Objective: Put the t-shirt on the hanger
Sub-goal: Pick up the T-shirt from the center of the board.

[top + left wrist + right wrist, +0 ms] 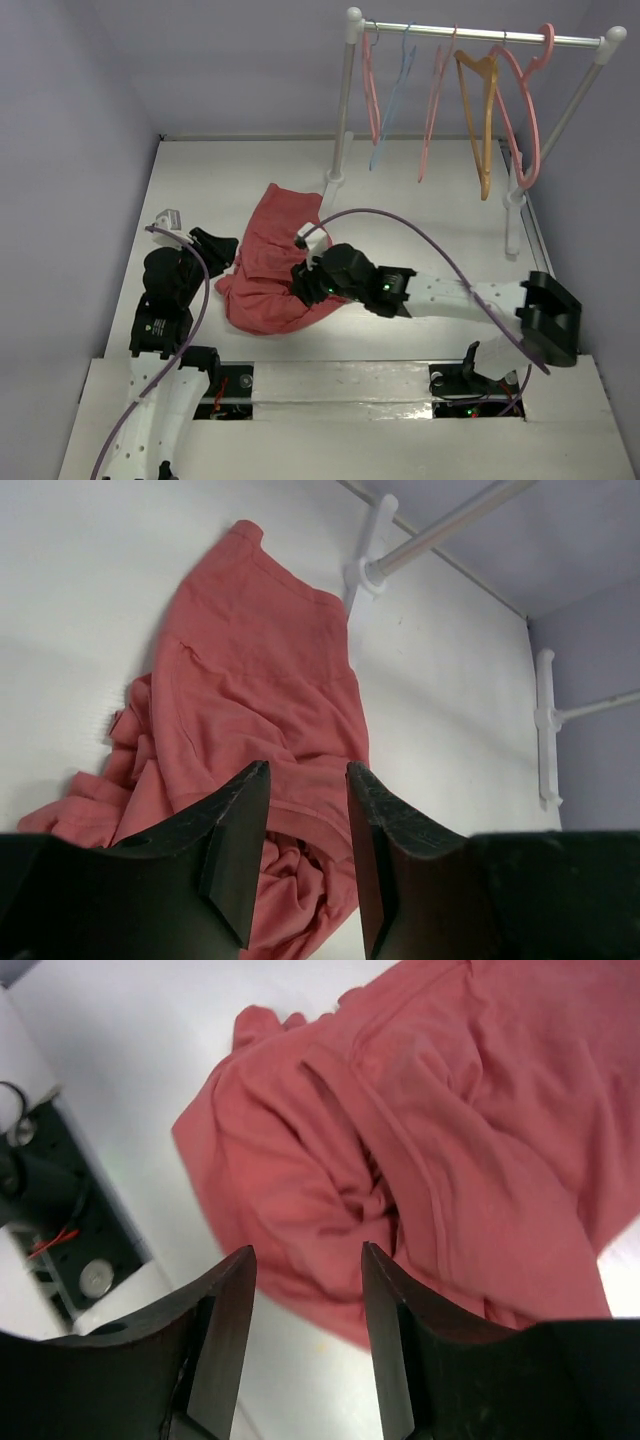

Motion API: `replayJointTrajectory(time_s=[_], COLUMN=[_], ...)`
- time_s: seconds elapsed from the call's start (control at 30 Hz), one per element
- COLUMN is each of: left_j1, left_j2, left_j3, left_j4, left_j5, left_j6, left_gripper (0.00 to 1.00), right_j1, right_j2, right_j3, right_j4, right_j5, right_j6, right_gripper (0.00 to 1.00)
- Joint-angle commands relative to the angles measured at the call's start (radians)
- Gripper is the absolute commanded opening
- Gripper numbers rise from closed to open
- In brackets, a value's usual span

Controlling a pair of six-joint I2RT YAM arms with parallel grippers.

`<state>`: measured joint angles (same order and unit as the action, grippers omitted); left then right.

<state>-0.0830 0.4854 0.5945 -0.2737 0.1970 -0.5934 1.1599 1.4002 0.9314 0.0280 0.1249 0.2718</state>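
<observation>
The salmon-red t-shirt (265,262) lies crumpled on the white table, left of centre. It also shows in the left wrist view (250,680) and the right wrist view (420,1130). The thick pink hanger (528,130) hangs at the right end of the rack's rail, far from the shirt. My left gripper (228,250) is open and empty at the shirt's left edge, its jaws (305,770) apart above the collar folds. My right gripper (300,282) is open and empty just above the shirt's near right part (305,1252).
A white clothes rack stands at the back right, with its rail (480,35) and left post (340,110). On it hang thin pink wire hangers (370,90), a blue one (395,95) and an orange-tan hanger (485,120). A small white bracket (167,218) sits on my left gripper.
</observation>
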Motion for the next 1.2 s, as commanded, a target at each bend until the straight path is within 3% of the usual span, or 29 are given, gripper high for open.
replayJointTrajectory(time_s=[0.0,0.27,0.5,1.17], left_j1=[-0.001,-0.001,-0.001,-0.011], left_j2=[-0.018,-0.064,-0.096,-0.094], left_j3=[-0.018,-0.044,-0.048,-0.051], left_j4=[0.04,0.057,0.054,0.062], left_j5=[-0.065,-0.096,-0.111,-0.113], left_j6=[-0.032,-0.06,-0.065,-0.06], left_gripper=[0.33,0.35,0.35,0.35], right_j1=[0.006,0.006,0.006,0.006], right_j2=[0.177,0.471,0.623,0.726], right_j3=[0.134,0.45,0.589,0.624], right_j4=[0.099,0.027,-0.026,-0.097], right_j5=[0.056,0.09,0.064,0.125], right_j6=[-0.094,-0.212,-0.25,-0.302], right_gripper=[0.53,0.55,0.53,0.47])
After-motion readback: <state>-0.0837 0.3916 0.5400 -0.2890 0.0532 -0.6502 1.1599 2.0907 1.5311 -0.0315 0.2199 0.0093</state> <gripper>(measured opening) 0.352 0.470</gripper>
